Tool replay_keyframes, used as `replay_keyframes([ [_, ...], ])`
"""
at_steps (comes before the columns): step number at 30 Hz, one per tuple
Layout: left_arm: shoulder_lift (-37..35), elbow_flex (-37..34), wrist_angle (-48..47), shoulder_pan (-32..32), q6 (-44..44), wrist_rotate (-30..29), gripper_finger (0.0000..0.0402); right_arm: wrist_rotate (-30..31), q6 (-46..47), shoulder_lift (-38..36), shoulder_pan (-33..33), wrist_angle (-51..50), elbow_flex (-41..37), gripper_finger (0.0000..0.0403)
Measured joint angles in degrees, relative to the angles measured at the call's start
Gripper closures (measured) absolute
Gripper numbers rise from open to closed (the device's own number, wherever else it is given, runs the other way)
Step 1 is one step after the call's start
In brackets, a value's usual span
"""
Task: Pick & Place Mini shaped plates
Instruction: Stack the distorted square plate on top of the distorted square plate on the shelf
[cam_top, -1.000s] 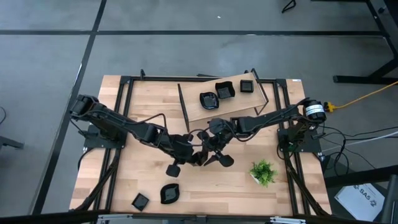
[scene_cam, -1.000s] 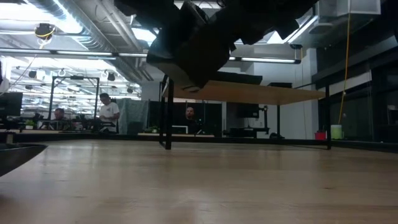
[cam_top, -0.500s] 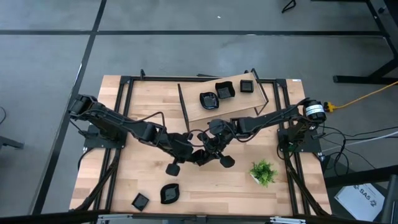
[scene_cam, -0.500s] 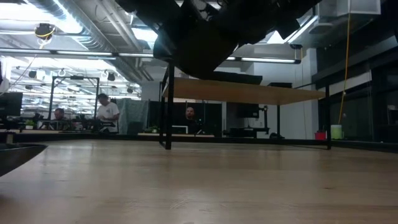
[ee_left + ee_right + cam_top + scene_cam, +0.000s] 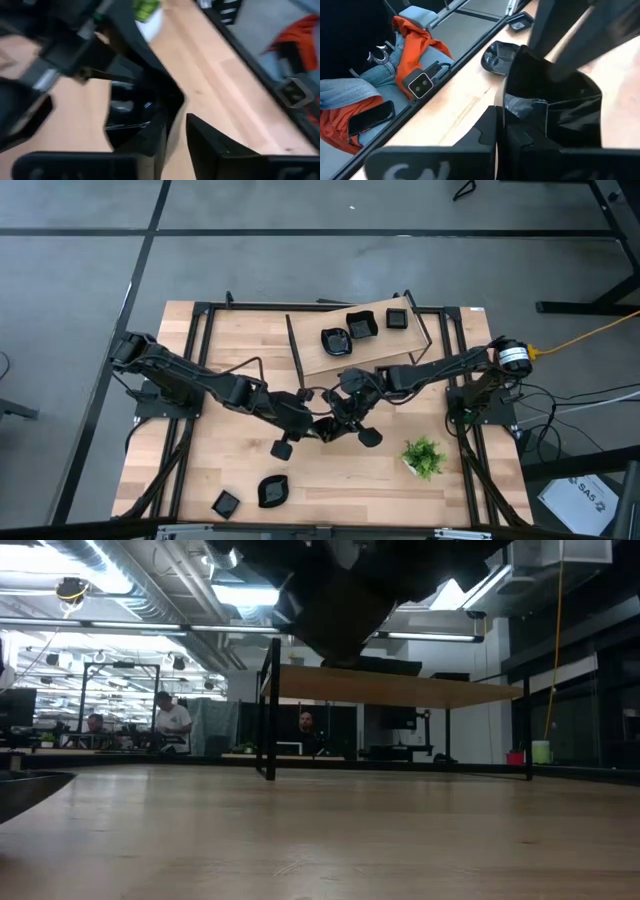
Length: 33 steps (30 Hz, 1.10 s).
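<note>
I judge this a mid-air handover, left of the potted plant (image 5: 423,456). The right gripper (image 5: 501,131) is clenched on the rim of a black plate (image 5: 555,107). The left gripper (image 5: 176,131) has its fingers parted, the plate edge between them. I would let the left draw clear before the right carries the plate to the raised shelf (image 5: 375,345) behind the plant.

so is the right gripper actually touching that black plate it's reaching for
Touching. In the right wrist view, the right gripper has its fingers closed on the rim of the black plate, with no gap between them.
</note>
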Motion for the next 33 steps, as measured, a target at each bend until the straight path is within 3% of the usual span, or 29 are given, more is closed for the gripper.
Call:
replay_keyframes([
  [5,-0.7,4.9,-9.0,0.0,2.6,-12.7,0.0306,3.9,-0.2,-5.0,-0.1,-6.1,0.0,0.0398],
  [7,-1.1,6.3,-12.2,0.1,2.7,-15.2,0.0302,6.0,-0.3,-8.0,0.0,-9.7,0.0,0.0396],
  [13,-4.3,6.0,-17.4,0.0,7.7,-15.7,0.03,13.1,-1.0,-18.3,-0.5,-18.3,0.0,0.0397],
  [22,-8.3,1.2,-18.0,3.5,8.2,-15.9,0.03,30.8,-3.9,-32.8,-2.3,-28.8,0.0,0.0393],
  [27,-10.0,-1.3,-17.0,5.7,6.3,-15.9,0.03,36.3,-7.8,-35.7,-3.6,-29.8,0.0,0.0399],
  [33,-12.6,-5.4,-14.8,6.8,4.7,-15.7,0.03,41.7,-14.9,-33.8,-6.1,-29.6,0.0,0.0394],
])
